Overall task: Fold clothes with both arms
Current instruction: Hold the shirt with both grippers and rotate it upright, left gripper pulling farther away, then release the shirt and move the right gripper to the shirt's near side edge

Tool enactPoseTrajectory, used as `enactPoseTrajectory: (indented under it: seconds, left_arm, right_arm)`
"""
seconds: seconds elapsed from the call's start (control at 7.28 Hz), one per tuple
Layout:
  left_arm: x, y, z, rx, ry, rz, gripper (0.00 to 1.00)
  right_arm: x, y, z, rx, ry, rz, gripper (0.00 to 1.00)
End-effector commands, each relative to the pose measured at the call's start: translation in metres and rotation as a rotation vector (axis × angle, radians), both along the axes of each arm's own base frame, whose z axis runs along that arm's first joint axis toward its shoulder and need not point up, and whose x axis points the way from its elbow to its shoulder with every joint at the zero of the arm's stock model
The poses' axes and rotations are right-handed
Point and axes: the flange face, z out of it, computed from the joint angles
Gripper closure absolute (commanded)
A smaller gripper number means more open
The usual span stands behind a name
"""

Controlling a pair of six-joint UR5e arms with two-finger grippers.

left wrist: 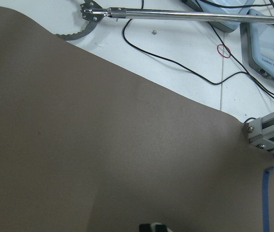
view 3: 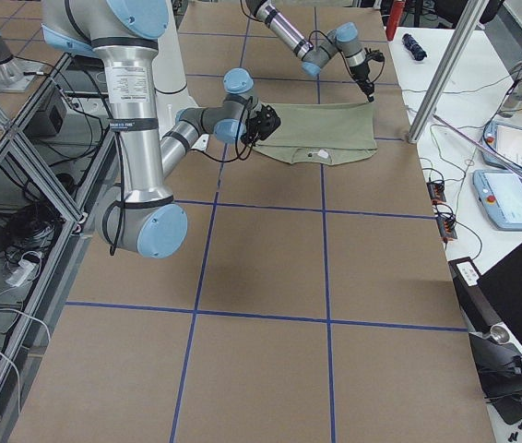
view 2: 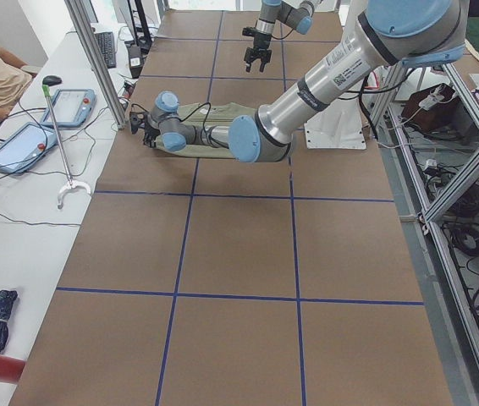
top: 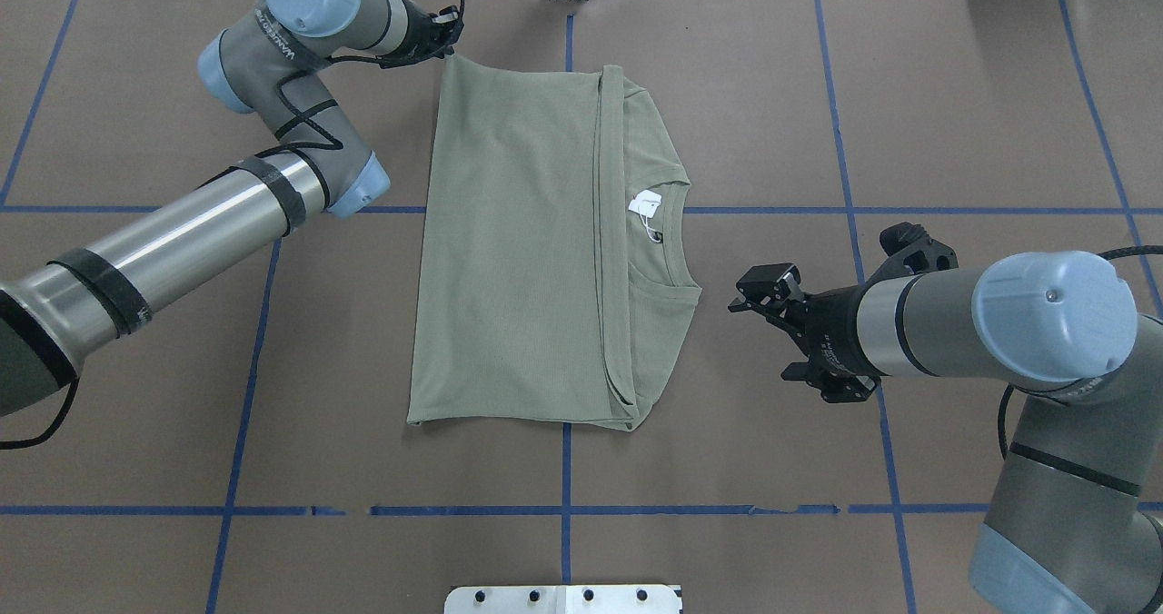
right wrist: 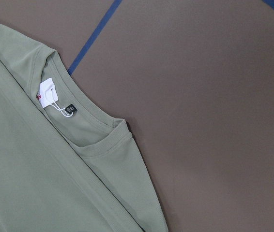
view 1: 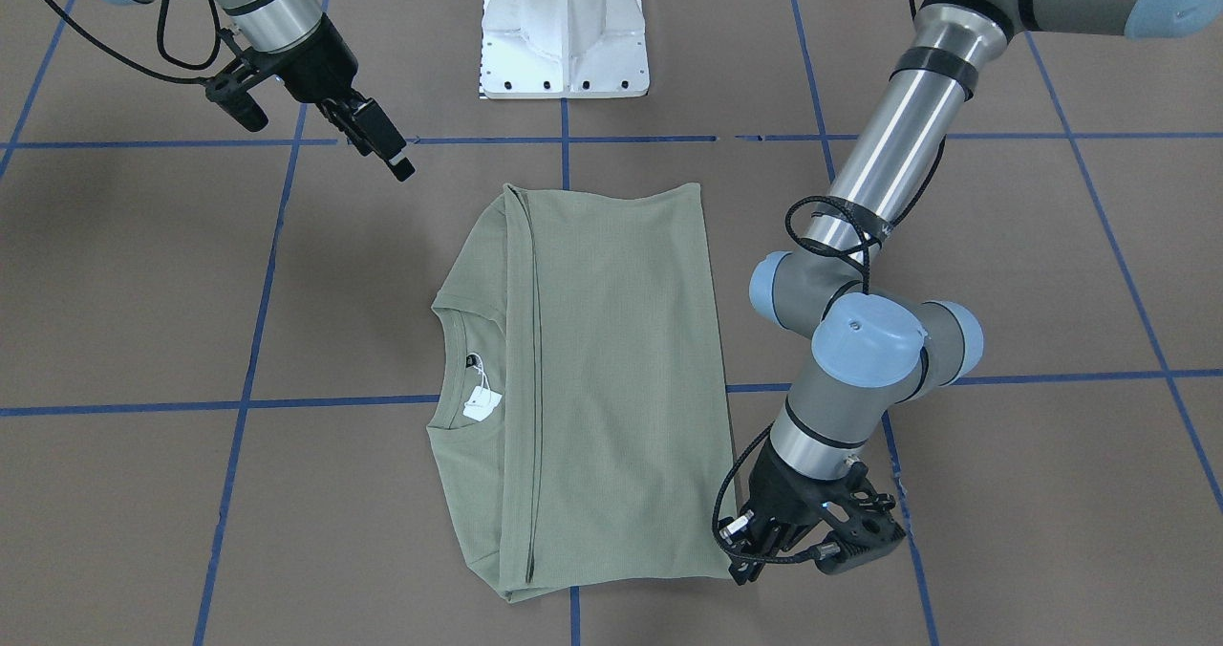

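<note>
The sage-green shirt (view 1: 611, 378) lies flat on the brown table, folded into a long rectangle, with the round neck and white paper tag (view 1: 481, 404) showing at one side. It also shows in the overhead view (top: 518, 251) and in the right wrist view (right wrist: 30, 169). My left gripper (top: 447, 34) is low at the shirt's far corner. Its fingertips (left wrist: 152, 227) look shut with the shirt's corner between them. My right gripper (top: 745, 294) hovers open and empty beside the collar side, clear of the shirt.
The white pedestal base (view 1: 564, 34) stands at the robot's side of the table. Blue tape lines (top: 565, 469) cross the brown surface. Past the far table edge are a metal grabber tool (left wrist: 175, 13), cables, tablets and an aluminium frame post (left wrist: 272, 137).
</note>
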Motion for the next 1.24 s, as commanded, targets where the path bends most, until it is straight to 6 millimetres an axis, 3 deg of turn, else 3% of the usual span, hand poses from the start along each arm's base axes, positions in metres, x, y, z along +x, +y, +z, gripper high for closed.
enactPoseTrajectory:
  seconds: [0.0,0.14,0.27,0.55,0.69,0.96,1.1]
  left_arm:
    - [-0.011,-0.005,0.011,-0.002,-0.016,-0.005,0.54]
    - [-0.017,-0.005,0.006,0.008,-0.005,-0.006,0.54]
    - [-0.039,0.01,0.005,0.03,0.041,0.022,0.54]
    - [-0.106,0.074,0.02,0.009,0.132,0.166,0.53]
    - [-0.119,0.091,0.018,0.029,0.146,0.17,0.53]
    - [-0.121,0.095,0.021,0.023,0.15,0.182,0.51]
    - [-0.122,0.097,0.028,0.016,0.145,0.184,0.51]
  right_arm:
    - [-0.021,-0.016,-0.004,-0.002,0.004,0.008,0.0]
    - [-0.034,-0.024,-0.014,0.006,-0.007,0.009,0.0]
    - [-0.045,-0.033,-0.024,0.021,0.018,-0.012,0.0]
    - [-0.077,-0.042,-0.048,0.172,0.174,-0.166,0.0]
    - [-0.097,-0.041,-0.046,0.268,0.207,-0.265,0.0]
    - [-0.127,-0.018,-0.032,0.394,0.235,-0.47,0.0]
    - [-0.132,-0.014,-0.043,0.5,0.227,-0.545,0.05]
